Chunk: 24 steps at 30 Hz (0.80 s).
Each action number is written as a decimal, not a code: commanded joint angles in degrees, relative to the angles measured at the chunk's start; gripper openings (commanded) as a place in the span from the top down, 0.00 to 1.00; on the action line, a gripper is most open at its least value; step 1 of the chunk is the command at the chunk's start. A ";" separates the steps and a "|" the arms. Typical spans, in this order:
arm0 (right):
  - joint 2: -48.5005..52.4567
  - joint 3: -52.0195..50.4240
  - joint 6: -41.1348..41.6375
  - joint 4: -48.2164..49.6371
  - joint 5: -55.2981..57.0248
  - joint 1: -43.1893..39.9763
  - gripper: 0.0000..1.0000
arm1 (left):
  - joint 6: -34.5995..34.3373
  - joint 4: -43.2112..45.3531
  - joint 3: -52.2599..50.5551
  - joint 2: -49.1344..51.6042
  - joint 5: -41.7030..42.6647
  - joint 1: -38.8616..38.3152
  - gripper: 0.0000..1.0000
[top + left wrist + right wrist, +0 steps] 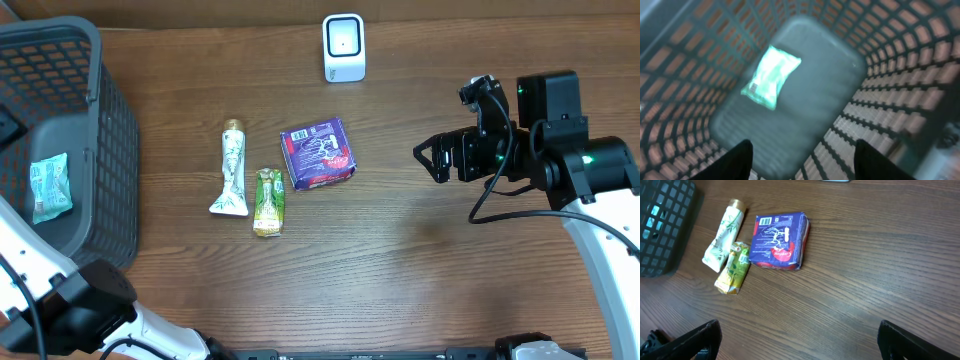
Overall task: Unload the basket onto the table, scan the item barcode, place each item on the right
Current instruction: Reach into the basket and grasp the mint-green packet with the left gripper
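Basket: a dark mesh basket (112, 150) is sitting on the wooden tabletop (400, 260), on the robot's left side.
Teal packet: a teal packet (771, 76) is lying flat on the basket's floor, inside its walls.
Left tool: the left tool (803, 146) is hanging over the inside of the basket. Its fingers are standing well apart with nothing between them. The teal packet is lying below and ahead of the fingertips, not touching them. This wrist view is blurred.
Tube: a pale tube (231, 168) is lying on the tabletop, near the basket's right wall.
Green pouch: a green pouch (268, 201) is lying just beside the tube, on the side away from the basket.
Purple box: a purple box (318, 153) is lying farther from the basket than the pouch, with a small white label showing on its top face.
Scanner: a white scanner (343, 47) is standing well apart from the basket, beyond the purple box.
Right tool: the right tool (428, 160) is hovering well apart from the basket, past the purple box. Its jaws are spread fully wide, gripping nothing.
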 commanded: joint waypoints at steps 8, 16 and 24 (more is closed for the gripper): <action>-0.04 1.07 -0.11 -0.22 -0.39 0.22 0.00 | 11.58 25.27 -26.58 3.19 -9.22 0.31 0.07; 0.79 -0.11 -0.09 -0.44 -0.24 0.22 0.00 | 18.14 31.87 -28.68 10.32 -9.16 0.35 0.00; 1.46 -0.11 -0.04 -0.46 -0.26 0.20 0.00 | 19.08 33.83 -28.68 19.41 -9.33 1.03 0.02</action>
